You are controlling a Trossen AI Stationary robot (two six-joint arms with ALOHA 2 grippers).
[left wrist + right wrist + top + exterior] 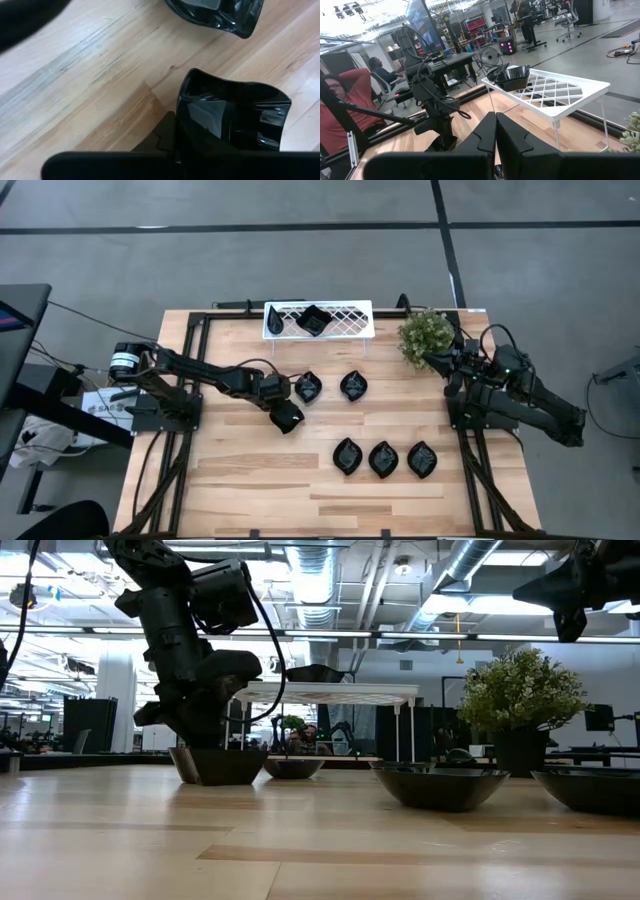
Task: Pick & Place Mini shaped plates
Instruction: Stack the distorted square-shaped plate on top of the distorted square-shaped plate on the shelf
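We see glossy black mini shaped plates (383, 458) on pale blond wood table (250, 480), grain running in light and tan strips. White lattice tray (345, 318), diamond-pattern mesh, carries two more black dishes (313, 320). Green potted plant (426, 335), dark pot. Arms matte black. Grey floor (300, 265), black lines.
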